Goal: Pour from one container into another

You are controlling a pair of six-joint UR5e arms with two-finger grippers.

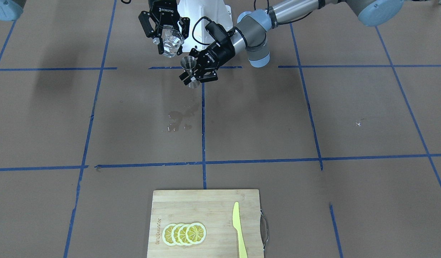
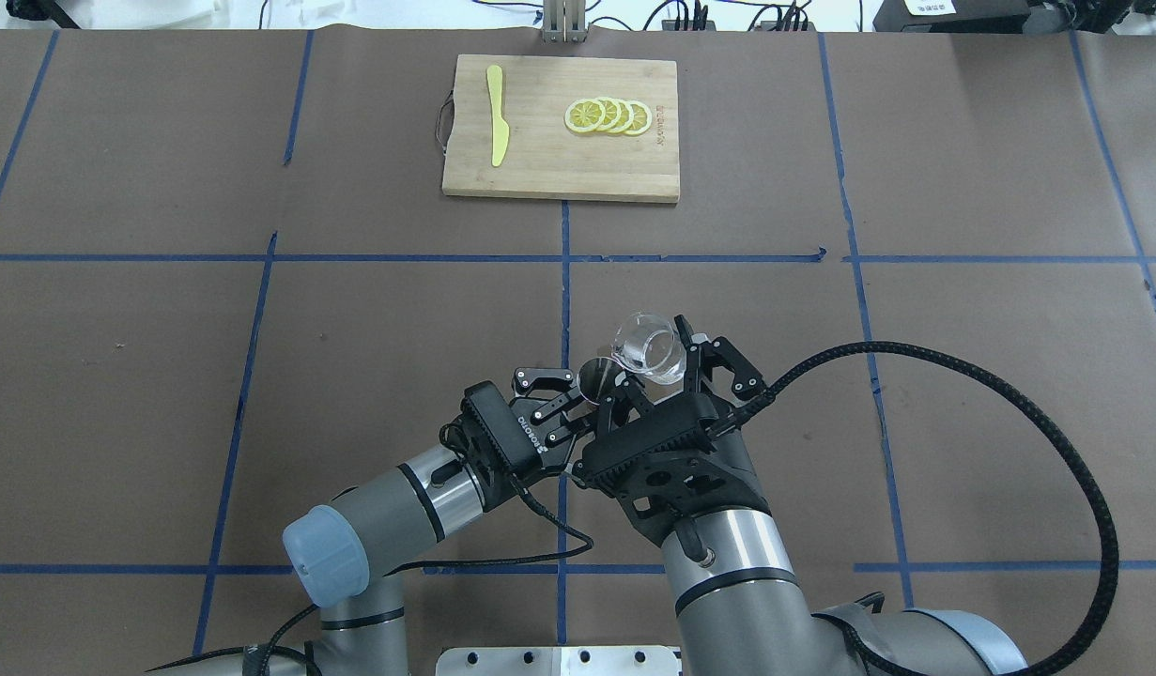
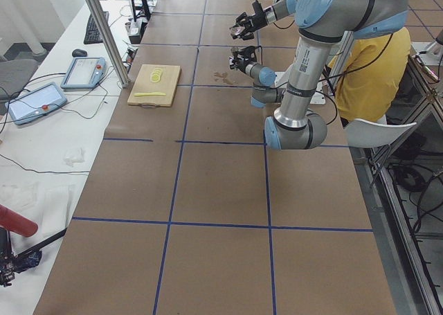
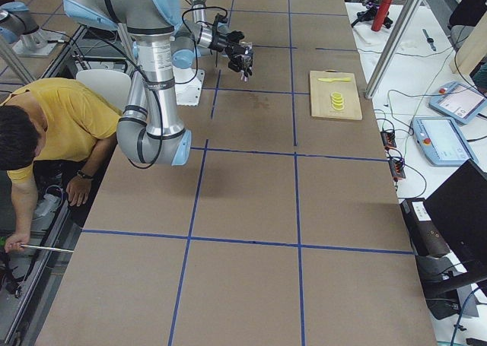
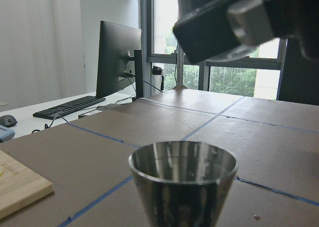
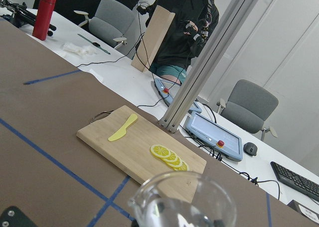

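Steel jigger (image 1: 188, 63): clamped at its waist by your left gripper (image 1: 193, 75), upright and clear of the table, so its open cone faces up to receive. Glass measuring cup (image 1: 171, 43): pinched in your right gripper (image 1: 169, 38), just beside and above the jigger, tilted toward it, apparently for pouring; whether it holds liquid cannot be told. Wet patch (image 1: 181, 120): on the brown paper beyond, likely spillage, so mind your aim. Bamboo cutting board (image 1: 206, 204): far edge, well apart, bearing lemon slices (image 1: 184, 234) and a yellow knife (image 1: 238, 229), out of the pouring zone.
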